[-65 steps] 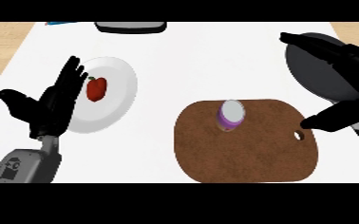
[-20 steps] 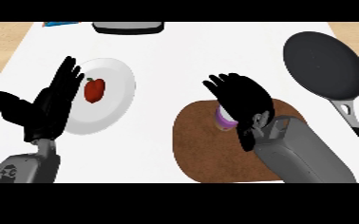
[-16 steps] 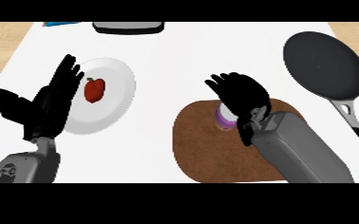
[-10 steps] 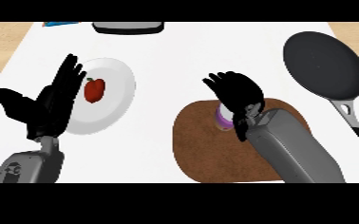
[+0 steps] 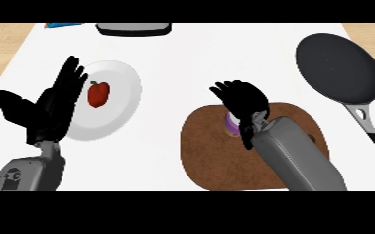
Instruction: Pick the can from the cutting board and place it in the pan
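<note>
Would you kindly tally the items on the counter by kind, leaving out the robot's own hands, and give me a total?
Cans: 1 (purple can, mostly hidden by the right robot hand)
Cutting boards: 1 (brown cutting board)
Pans: 1 (dark pan)
Plates: 1 (white plate)
Red peppers: 1 (red pepper, on the plate)
Other items: 2 (a grey one and a blue one, at the far edge)
Total: 7

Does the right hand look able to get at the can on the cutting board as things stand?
Probably yes. The right hand is already over the can on the cutting board, fingers curling round it and hiding most of it; nothing stands between them.
</note>
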`<action>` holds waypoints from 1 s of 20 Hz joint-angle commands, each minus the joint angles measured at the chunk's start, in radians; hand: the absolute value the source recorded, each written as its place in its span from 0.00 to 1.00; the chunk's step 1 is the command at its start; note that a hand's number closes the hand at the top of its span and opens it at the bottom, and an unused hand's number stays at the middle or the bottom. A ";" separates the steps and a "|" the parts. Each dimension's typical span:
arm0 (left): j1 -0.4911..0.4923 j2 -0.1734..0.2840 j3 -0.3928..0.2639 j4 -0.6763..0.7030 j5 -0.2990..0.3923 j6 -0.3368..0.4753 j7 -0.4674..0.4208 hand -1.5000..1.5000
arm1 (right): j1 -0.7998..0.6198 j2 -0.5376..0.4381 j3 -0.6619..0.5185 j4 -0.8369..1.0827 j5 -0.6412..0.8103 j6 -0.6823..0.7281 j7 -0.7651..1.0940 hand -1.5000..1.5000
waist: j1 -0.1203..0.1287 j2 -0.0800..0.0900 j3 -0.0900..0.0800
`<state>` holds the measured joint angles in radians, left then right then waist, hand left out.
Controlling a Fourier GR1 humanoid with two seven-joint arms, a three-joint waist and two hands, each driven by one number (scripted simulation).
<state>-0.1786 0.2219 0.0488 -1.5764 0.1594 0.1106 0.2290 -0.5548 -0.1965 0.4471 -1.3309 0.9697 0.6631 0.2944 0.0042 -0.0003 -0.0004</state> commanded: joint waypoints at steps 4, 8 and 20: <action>0.015 -0.023 -0.006 -0.008 -0.016 -0.015 -0.010 0.50 | -0.030 0.041 0.027 0.140 0.070 -0.117 -0.164 1.00 | 0.004 0.002 0.001; -0.013 -0.021 0.026 0.025 -0.014 -0.026 0.004 0.50 | 0.010 0.064 -0.005 0.086 0.098 -0.104 -0.170 1.00 | -0.002 0.001 0.000; 0.018 -0.030 0.018 -0.018 -0.036 -0.021 0.014 0.50 | 0.080 0.074 -0.250 0.123 0.071 -0.254 -0.051 1.00 | -0.008 0.000 0.001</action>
<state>-0.1654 0.1965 0.0749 -1.5879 0.1333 0.0841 0.2368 -0.5010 -0.1282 0.2973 -1.2388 1.0498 0.4513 0.1496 0.0016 -0.0070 -0.0013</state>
